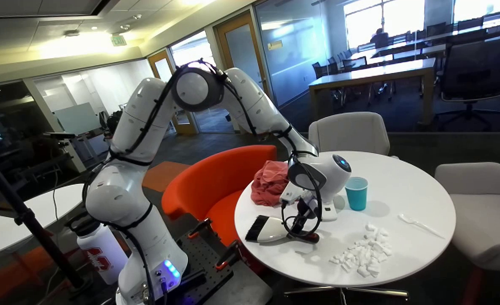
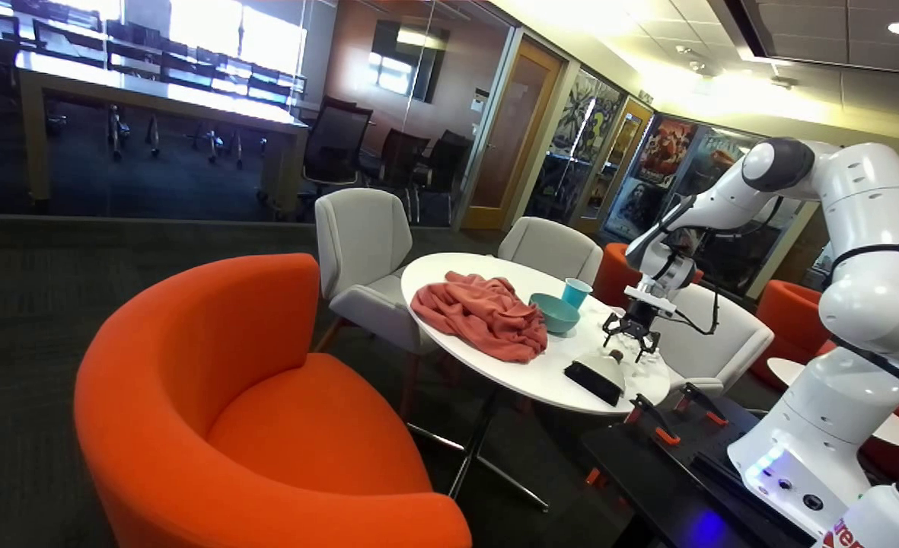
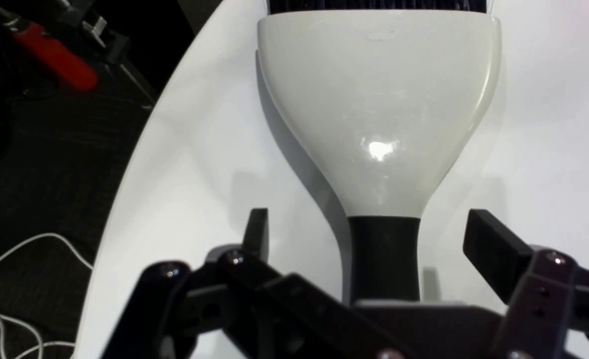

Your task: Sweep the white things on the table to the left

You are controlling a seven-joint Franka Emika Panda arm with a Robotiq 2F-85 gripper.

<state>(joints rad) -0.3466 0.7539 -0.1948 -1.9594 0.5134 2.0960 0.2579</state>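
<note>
Many tiny white pieces (image 1: 366, 252) lie scattered near the edge of the round white table (image 1: 410, 182). In an exterior view they are partly hidden behind my gripper (image 2: 630, 346), and they are out of the wrist view. A brush (image 1: 273, 228) with a whitish head, black bristles and a dark handle lies flat on the table beside them. It also shows in an exterior view (image 2: 605, 371) and fills the middle of the wrist view (image 3: 381, 99). My gripper (image 3: 369, 234) is open above the handle, one finger on each side, with gaps to both fingers.
A teal cup (image 1: 357, 194) stands behind the white pieces, and a teal bowl (image 2: 556, 313) is next to it. A crumpled red cloth (image 1: 271, 184) lies on the table. A white plastic utensil (image 1: 421, 224) lies near the rim. An orange chair (image 1: 220, 178) and grey chairs surround the table.
</note>
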